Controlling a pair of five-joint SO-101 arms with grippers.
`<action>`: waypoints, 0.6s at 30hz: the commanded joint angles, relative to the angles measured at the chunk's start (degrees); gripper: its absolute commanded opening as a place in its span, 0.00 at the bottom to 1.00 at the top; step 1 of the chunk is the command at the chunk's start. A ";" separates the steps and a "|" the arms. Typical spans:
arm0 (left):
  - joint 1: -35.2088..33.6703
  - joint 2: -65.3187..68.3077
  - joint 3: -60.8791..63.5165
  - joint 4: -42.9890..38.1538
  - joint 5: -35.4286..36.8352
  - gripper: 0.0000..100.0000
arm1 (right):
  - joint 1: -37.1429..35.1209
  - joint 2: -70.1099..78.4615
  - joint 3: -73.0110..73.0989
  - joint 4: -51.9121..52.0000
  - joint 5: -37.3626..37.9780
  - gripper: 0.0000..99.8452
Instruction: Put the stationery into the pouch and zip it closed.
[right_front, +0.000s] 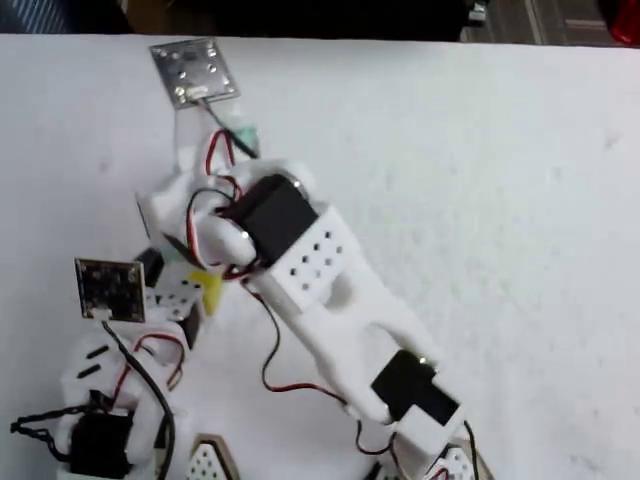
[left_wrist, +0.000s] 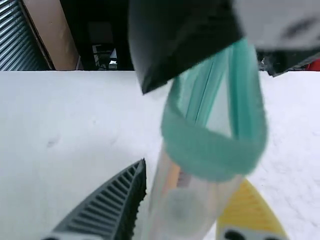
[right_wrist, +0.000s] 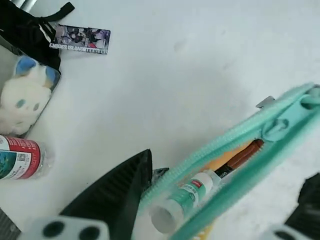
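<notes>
The pouch (right_wrist: 235, 165) is clear with a teal zipper, and its zipper stands partly undone. Inside lie a white tube with a green label (right_wrist: 182, 202), a brown pen (right_wrist: 240, 155) and something orange. My right gripper (right_wrist: 227, 165) is open, its black finger (right_wrist: 117, 192) touching the pouch's edge. The left gripper (left_wrist: 192, 172) is shut on the pouch's (left_wrist: 200, 165) end, between a grey finger (left_wrist: 112, 205) and a yellow finger (left_wrist: 247, 212); a teal loop (left_wrist: 212, 150) hangs above them. From above, the right arm (right_front: 310, 270) covers the pouch, leaving a teal bit (right_front: 243, 135).
Beyond the pouch, in the right wrist view, lie a white plush toy (right_wrist: 25, 95), a red-labelled bottle (right_wrist: 20, 157), a printed tag (right_wrist: 82, 39) and a black strap (right_wrist: 30, 25). White table (right_front: 500, 200) stretches wide to the right of the arms.
</notes>
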 joint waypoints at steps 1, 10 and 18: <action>0.40 -0.04 -0.79 -0.70 0.44 0.23 | -0.57 -0.13 -0.26 4.88 3.43 0.40; 0.40 -0.04 -1.23 -0.70 0.18 0.23 | 1.80 -0.13 5.89 3.82 3.60 0.09; 0.48 -0.04 -9.41 8.35 0.44 0.32 | 14.02 1.10 5.01 1.71 11.16 0.02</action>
